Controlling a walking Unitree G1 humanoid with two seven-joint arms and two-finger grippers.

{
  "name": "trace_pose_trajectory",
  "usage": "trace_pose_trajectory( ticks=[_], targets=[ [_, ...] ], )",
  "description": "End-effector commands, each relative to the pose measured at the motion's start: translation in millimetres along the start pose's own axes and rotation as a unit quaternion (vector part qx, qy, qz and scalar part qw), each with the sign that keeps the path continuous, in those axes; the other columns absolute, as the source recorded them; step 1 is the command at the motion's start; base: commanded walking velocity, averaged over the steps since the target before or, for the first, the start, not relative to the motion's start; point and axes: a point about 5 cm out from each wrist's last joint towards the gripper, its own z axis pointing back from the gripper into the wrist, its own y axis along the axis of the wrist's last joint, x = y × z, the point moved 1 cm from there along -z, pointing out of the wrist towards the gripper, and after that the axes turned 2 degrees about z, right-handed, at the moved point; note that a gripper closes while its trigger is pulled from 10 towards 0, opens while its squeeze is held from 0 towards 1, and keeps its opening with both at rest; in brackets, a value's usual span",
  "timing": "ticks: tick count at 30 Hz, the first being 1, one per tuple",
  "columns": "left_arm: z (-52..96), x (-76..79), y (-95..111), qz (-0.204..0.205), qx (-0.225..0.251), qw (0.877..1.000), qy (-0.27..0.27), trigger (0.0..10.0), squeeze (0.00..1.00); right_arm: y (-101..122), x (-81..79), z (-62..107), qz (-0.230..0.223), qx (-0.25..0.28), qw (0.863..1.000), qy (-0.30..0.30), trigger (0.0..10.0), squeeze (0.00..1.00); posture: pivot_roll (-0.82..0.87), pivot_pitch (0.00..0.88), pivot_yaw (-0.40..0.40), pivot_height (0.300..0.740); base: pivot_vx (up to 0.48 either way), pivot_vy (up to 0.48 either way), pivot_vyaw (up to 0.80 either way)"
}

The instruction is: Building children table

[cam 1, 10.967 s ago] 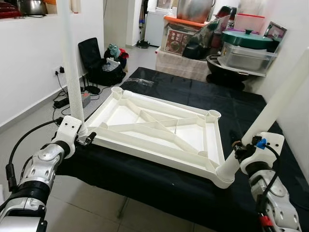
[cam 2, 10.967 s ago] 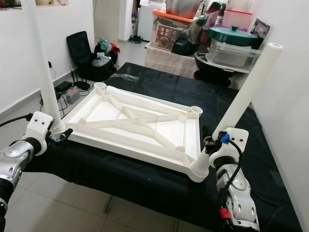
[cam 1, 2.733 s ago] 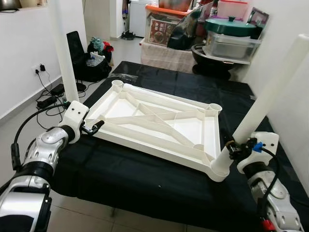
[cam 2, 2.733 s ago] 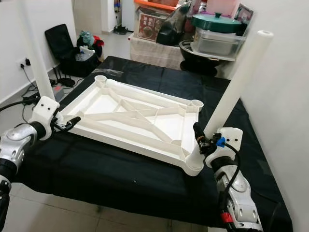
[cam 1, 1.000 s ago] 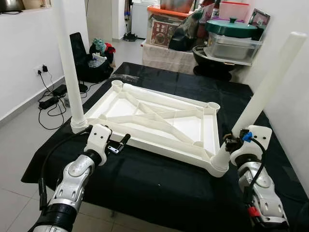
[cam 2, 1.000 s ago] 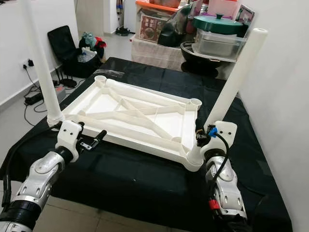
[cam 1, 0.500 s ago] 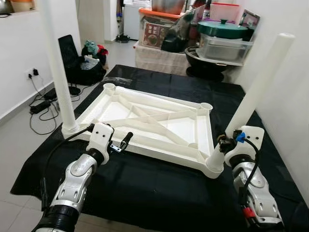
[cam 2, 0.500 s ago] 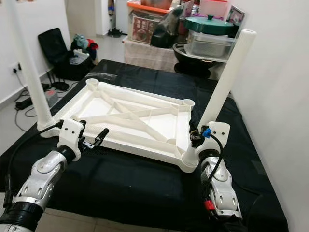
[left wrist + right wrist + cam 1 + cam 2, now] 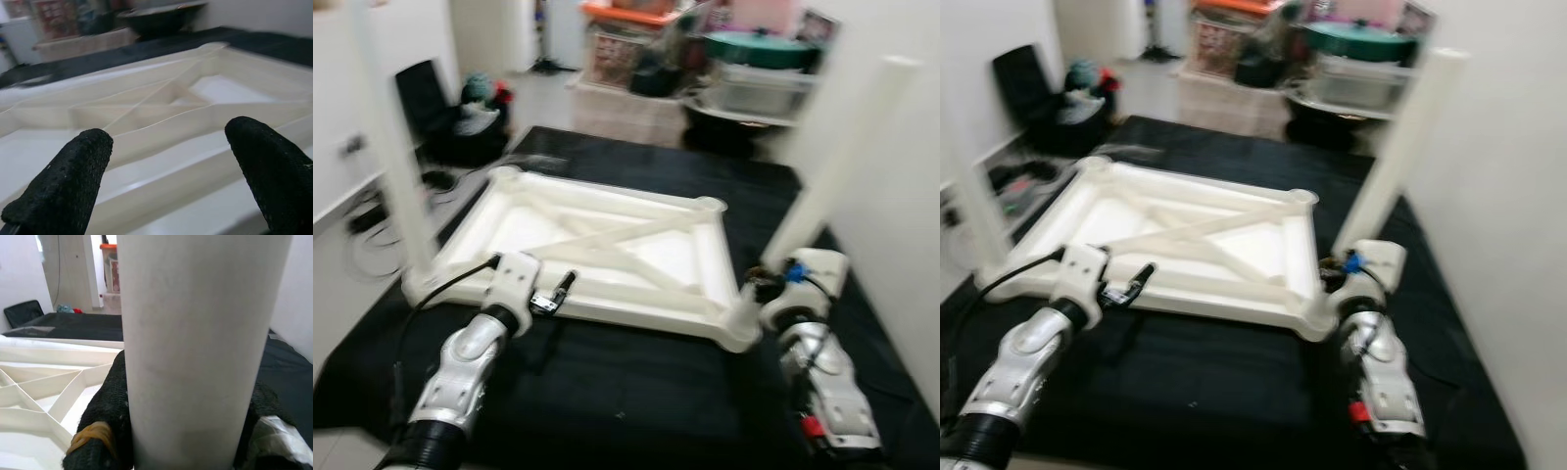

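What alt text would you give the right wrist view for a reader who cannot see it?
The right gripper is shut around a thick white table leg that stands upright close to the camera, a black finger showing on each side of it. Behind lies the white ribbed tabletop, underside up, on a black cloth.

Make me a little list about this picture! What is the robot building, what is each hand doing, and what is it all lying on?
Thing being built: white plastic table top, lying upside down, ribs showing
Legs fitted: near-left white tube leg; near-right white tube leg, both standing in corner sockets
Left gripper: open, holding nothing, by the top's near edge
Right gripper: shut around the near-right leg
Underneath: black cloth
Picture: head views blurred
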Motion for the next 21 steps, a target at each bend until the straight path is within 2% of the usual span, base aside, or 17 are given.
trace_pose_trajectory(
  ticks=[1, 7, 13, 15, 21],
  targets=[
    [5.0, -8.4, -4.3, -0.011, -0.012, 1.000, 0.010, 10.0, 0.00, -35.3, 6.1, 10.3, 0.006, -0.084, 0.996, -0.017, 10.0, 0.00, 0.04, 0.000, -0.100, 0.740, 0.000, 0.000, 0.00],
    [5.0, -5.4, -3.2, -0.013, -0.009, 1.000, 0.001, 10.0, 0.00, -35.7, 5.3, 10.2, 0.004, -0.085, 0.996, -0.017, 10.0, 0.00, 0.04, 0.000, -0.098, 0.740, 0.000, 0.000, 0.00],
    [5.0, -1.3, -4.2, -0.016, -0.011, 1.000, -0.006, 10.0, 0.00, -36.9, 4.1, 10.0, -0.003, -0.091, 0.996, -0.014, 10.0, 0.00, 0.04, 0.000, -0.099, 0.740, 0.000, -0.445, 0.00],
    [4.8, -0.5, -4.1, -0.015, -0.010, 1.000, -0.006, 10.0, 0.00, -37.6, 2.8, 9.4, -0.017, -0.096, 0.995, -0.013, 10.0, 0.00, 0.04, 0.000, -0.099, 0.740, 0.000, -0.472, -0.80],
    [5.2, -0.4, -4.4, -0.013, -0.011, 1.000, -0.005, 10.0, 0.00, -36.7, 1.9, 8.9, -0.022, -0.097, 0.995, -0.008, 10.0, 0.00, 0.03, 0.000, -0.101, 0.740, 0.000, -0.432, -0.80]
  ],
)
